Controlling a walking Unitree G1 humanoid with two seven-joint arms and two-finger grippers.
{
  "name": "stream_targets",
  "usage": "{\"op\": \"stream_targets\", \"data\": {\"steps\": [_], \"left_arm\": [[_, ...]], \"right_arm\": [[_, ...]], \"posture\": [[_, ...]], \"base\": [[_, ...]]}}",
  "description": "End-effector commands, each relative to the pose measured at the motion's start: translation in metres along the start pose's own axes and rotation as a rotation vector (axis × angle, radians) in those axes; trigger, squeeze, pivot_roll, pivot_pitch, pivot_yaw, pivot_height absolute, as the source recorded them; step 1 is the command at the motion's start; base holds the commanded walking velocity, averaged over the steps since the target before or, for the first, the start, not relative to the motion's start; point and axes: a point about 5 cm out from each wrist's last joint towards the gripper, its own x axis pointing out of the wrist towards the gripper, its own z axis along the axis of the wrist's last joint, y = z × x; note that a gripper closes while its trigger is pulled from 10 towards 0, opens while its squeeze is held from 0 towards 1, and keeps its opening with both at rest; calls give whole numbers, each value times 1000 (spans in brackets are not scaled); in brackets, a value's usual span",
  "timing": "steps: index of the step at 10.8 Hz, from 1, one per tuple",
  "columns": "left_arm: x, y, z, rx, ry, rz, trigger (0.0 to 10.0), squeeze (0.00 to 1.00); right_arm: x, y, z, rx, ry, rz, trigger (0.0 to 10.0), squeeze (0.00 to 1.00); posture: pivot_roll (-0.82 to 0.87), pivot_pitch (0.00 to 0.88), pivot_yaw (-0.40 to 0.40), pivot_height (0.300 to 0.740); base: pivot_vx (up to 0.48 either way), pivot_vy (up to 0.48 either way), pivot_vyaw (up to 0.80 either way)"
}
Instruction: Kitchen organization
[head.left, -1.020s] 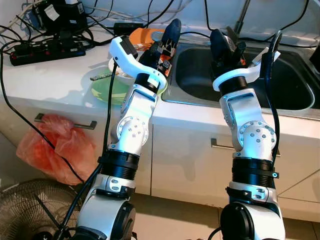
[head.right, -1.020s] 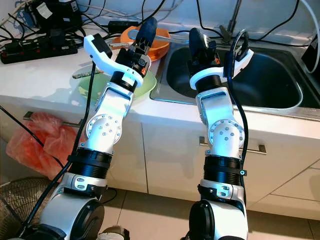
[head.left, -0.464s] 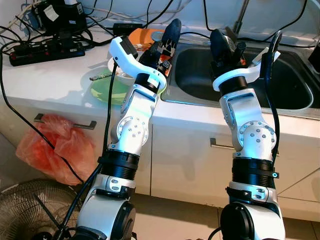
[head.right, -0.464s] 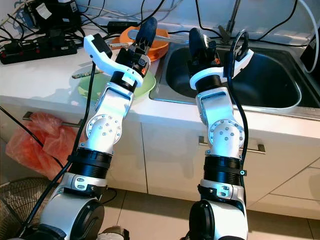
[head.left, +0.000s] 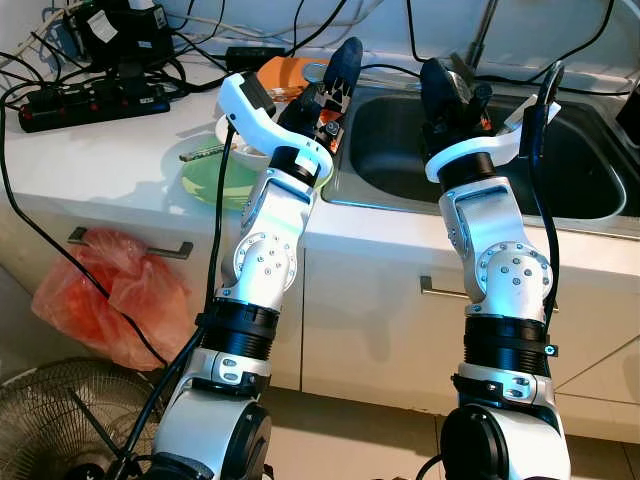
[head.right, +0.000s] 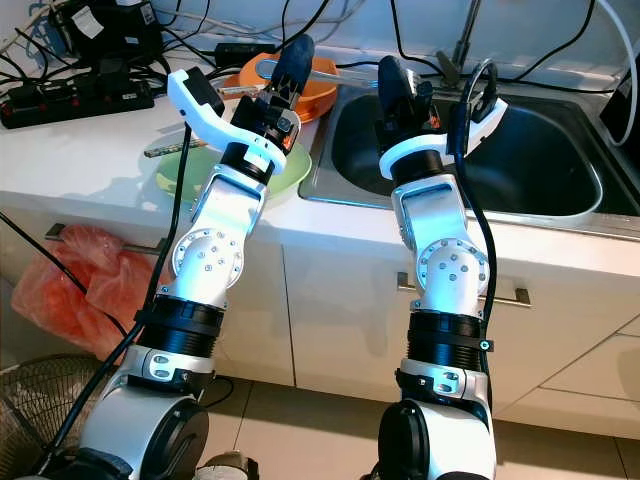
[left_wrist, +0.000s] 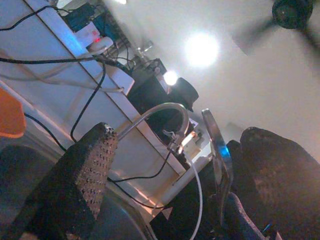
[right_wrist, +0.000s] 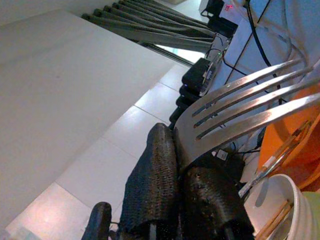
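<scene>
Right wrist view: fork (right_wrist: 240, 107) clamped in the right gripper (head.left: 443, 85), held over the sink (head.left: 590, 210).
Barely begun, I judge: the green plate (head.left: 215, 182), white bowl (head.left: 236, 135) and orange plate (head.left: 280, 72) wait on the counter. The left gripper (head.left: 338, 75) stands fingers apart above them; a metal strip beside one finger is unclear.

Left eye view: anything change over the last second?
Nothing visibly changed. The left tool is still raised beside the orange plate. The right tool stays over the sink, shut on the fork.
</scene>
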Motion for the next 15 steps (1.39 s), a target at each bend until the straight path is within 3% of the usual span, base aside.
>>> {"op": "stream_targets", "data": {"steps": [1, 6, 7, 15], "left_arm": [[14, -43, -26, -122, 15, -94, 10000, 1000], [14, -43, -26, -122, 15, -94, 10000, 1000], [-9, -21, -37, 206, 159, -129, 10000, 0], [-9, -21, -37, 206, 159, -129, 10000, 0]], "right_arm": [[-1, 3, -9, 49, -12, 15, 0, 0], [-1, 3, -9, 49, -12, 15, 0, 0], [4, -6, 16, -8, -93, -27, 0, 0], [4, -6, 16, -8, -93, -27, 0, 0]], "posture": [[177, 0, 0, 740], [177, 0, 0, 740], [189, 190, -15, 740], [189, 190, -15, 740]], "base": [[0, 0, 0], [0, 0, 0], [0, 0, 0], [0, 0, 0]]}}
